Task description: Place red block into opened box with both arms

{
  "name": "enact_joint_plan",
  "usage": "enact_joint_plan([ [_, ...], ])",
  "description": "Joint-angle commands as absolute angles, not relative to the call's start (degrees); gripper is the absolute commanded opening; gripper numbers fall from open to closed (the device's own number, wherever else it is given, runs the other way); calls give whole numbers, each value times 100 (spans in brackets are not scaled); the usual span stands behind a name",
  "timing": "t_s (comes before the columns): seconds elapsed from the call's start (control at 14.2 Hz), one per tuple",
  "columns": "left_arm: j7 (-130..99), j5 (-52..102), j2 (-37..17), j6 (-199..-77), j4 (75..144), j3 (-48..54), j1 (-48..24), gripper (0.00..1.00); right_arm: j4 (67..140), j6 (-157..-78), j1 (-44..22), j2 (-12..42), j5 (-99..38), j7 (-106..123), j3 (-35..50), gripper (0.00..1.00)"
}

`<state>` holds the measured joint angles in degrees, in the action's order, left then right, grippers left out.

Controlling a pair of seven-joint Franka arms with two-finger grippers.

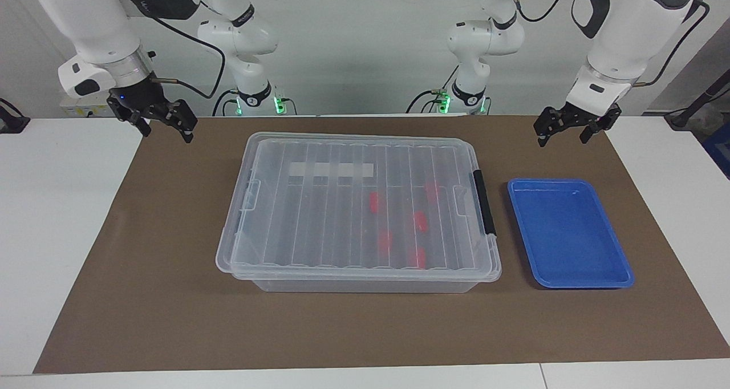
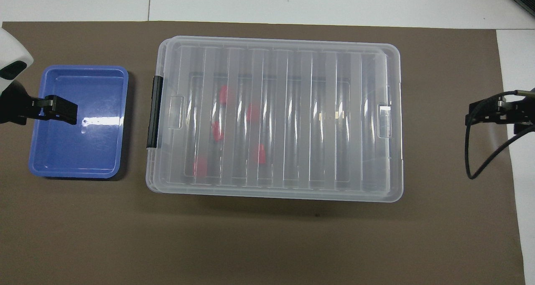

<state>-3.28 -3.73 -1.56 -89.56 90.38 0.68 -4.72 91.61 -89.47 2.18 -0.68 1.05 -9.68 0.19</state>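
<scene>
Lidded box (image 1: 358, 206) at mid-tabletop (image 1: 171, 320); five red blocks (image 1: 374, 202) inside under the lid, toward the left arm's end. Blue tray (image 1: 570, 275) beside the box at that end. Left jaws (image 1: 561, 131) released, empty, raised over the tray. Right jaws (image 1: 165, 128) released, empty, over the other end
</scene>
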Motion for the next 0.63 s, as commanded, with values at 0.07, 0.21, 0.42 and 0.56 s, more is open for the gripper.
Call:
enact_joint_plan([
  [0.07, -334, -264, -44, -8912, 9105, 97, -396, 100, 9264, -8938, 246, -176, 97, -800, 35, 100],
  [0.21, -334, -264, -44, -8912, 9105, 97, -396, 100, 9264, -8947, 246, -176, 105, -800, 35, 100],
  [0.42, -334, -264, -44, -8912, 9105, 97, -395, 100, 9272, -8965, 246, -176, 141, -809, 35, 100],
  [0.56, -334, -264, -44, -8912, 9105, 97, -396, 100, 9264, -8965, 237, -167, 149, -809, 35, 100],
])
